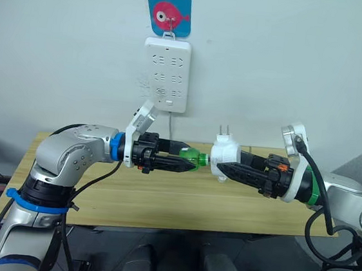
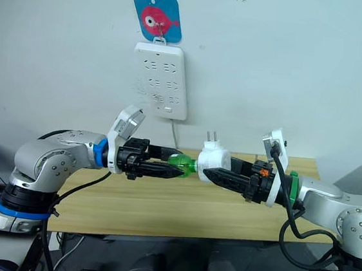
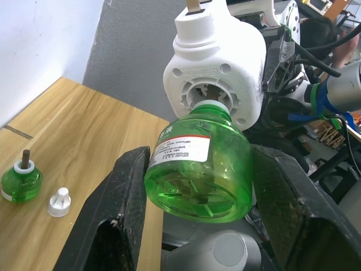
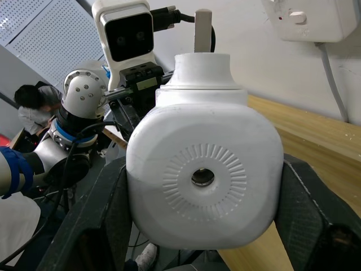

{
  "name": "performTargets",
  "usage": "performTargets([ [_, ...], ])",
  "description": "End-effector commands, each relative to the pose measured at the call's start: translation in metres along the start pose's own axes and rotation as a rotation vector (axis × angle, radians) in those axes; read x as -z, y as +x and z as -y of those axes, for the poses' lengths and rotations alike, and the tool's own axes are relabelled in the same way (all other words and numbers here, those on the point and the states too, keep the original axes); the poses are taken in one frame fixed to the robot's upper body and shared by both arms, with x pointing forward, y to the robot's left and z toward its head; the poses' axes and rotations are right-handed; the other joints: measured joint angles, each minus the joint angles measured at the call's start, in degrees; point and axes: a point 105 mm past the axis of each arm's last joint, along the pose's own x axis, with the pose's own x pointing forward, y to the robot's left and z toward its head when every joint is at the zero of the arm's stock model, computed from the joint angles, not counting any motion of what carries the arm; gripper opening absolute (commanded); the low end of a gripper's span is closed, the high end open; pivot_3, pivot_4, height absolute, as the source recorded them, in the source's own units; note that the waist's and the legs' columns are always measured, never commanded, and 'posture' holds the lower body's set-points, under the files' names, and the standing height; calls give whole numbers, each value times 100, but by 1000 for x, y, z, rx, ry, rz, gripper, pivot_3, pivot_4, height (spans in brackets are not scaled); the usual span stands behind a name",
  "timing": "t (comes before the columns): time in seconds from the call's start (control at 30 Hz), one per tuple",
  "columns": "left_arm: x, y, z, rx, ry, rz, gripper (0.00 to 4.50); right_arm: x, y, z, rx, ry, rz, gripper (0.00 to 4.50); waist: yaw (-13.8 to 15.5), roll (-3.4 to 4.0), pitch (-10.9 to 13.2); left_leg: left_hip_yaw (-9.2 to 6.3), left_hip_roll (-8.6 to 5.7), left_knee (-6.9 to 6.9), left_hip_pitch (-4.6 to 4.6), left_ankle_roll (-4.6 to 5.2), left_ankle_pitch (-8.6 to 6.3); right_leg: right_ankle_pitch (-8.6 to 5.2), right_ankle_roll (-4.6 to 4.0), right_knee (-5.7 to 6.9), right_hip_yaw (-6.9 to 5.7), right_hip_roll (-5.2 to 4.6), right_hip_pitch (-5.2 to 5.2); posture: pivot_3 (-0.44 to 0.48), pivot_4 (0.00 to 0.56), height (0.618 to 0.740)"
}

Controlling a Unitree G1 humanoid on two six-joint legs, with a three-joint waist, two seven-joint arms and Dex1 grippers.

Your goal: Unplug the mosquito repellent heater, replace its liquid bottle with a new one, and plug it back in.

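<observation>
Above the table (image 1: 161, 201), the left gripper (image 1: 188, 161) clamps one green bottle (image 1: 194, 157), the right gripper (image 1: 224, 168) clamps the heater (image 1: 224, 156). The left wrist view adds a second bottle (image 3: 21, 180) and one white cap (image 3: 58, 202).

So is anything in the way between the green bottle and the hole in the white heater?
Nothing visible. The left gripper holds the green bottle with its neck right at the open socket under the mosquito repellent heater, which the right gripper holds. No object sits between neck and socket.
</observation>
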Motion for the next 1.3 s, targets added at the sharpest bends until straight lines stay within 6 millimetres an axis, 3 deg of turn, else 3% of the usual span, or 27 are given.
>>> performTargets([
  [0.03,-3,7,9,46,64,-12,2415,-1,4,-18,-95,-20,-4,2973,0,0,0,0,0,0,0,0,0,0,0,0,0,0,0,-194,162,723],
  [0.27,-1,9,4,21,96,-12,2415,1,5,-29,-157,-18,-32,2973,6,0,0,0,0,1,0,0,0,0,0,0,0,0,0,-191,163,723],
  [0.77,-4,10,18,88,97,-12,2415,4,7,-7,-42,-35,-42,2973,10,-1,0,-1,1,5,0,0,0,0,0,1,0,0,1,-187,162,723],
  [1.13,7,19,18,93,173,-58,2415,5,16,-16,-62,-54,-78,2973,7,0,0,-1,1,5,0,0,0,1,0,1,1,0,1,-188,163,723],
  [1.3,3,29,12,66,194,3,2415,12,23,-21,-67,-20,-132,2973,13,-1,0,-1,0,8,-1,1,0,1,0,1,1,-2,2,-189,167,723],
])
